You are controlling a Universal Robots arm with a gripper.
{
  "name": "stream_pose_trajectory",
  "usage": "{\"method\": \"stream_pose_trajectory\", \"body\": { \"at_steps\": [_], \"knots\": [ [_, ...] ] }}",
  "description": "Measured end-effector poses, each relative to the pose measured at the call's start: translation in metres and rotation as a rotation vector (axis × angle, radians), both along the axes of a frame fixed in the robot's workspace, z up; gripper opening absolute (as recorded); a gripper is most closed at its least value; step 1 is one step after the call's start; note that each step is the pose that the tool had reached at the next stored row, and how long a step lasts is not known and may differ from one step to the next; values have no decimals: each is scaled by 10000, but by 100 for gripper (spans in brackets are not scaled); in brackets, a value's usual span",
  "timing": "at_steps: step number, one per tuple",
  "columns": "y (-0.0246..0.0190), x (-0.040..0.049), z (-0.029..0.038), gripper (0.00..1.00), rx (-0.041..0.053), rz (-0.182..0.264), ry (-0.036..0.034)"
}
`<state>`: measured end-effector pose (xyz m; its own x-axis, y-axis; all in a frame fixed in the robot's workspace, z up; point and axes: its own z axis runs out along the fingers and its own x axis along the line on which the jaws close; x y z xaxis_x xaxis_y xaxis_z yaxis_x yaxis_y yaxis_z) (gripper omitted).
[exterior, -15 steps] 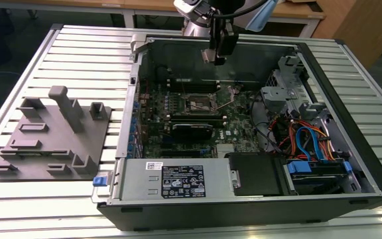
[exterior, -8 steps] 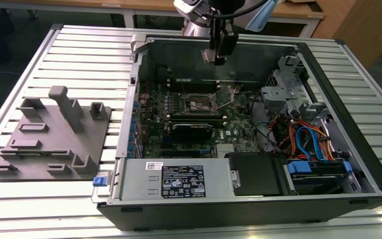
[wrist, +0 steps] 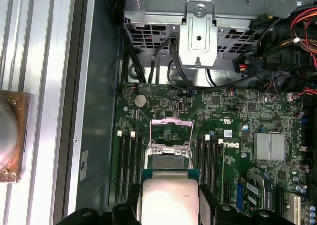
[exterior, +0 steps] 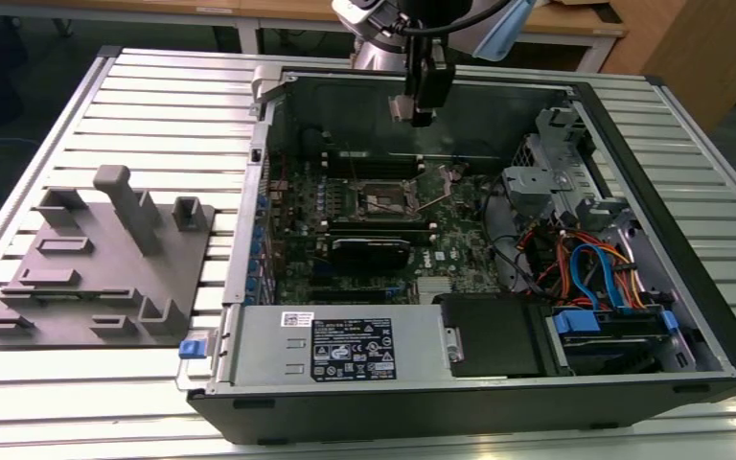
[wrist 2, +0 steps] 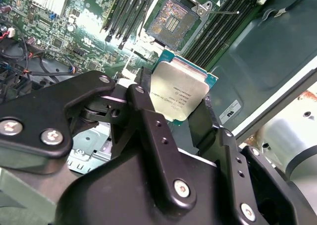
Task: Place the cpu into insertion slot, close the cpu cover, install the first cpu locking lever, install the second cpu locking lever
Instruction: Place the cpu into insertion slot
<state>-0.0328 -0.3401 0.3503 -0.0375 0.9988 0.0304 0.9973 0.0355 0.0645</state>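
Your gripper (exterior: 420,113) hangs over the far part of the open computer case (exterior: 675,383), which lies on the slatted metal counter (exterior: 138,105). The fingers (wrist 2: 148,121) are drawn in narrow on the cpu (wrist 2: 179,93). One black finger presses each of two opposite edges, and the pale metal top faces the second wrist camera.

The cpu is up in the air, clear of the green circuit board (wrist: 233,121) and not seated anywhere. You can see the socket (wrist 2: 173,19) beyond it in the second wrist view, uncovered, with its field of gold contacts bare. In the first wrist view the socket lies just past the leading edge of the cpu, with black memory slots (wrist: 128,155) on either side.

The cpu cover (wrist: 171,121) is swung up off the socket and tipped back on the side away from the cpu, so the board shows through its open window. A thin wire lever (wrist 2: 225,11) sticks out beside the socket, lifted free rather than hooked down.

In the exterior view, a grey tray (exterior: 100,268) with upright blocks rests on the counter at the exterior view's left of the case. A bundle of coloured cables (exterior: 586,268) fills the case toward the exterior view's right.
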Motion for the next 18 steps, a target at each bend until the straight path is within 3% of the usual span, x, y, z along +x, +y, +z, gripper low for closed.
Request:
{"method": "stream_pose_trajectory", "body": {
  "at_steps": [11, 18],
  "knots": [
    [1, 0, -7, 54, 1, -21, -1],
    [0, -19, -95, 54, -2, -227, 19]
  ]
}}
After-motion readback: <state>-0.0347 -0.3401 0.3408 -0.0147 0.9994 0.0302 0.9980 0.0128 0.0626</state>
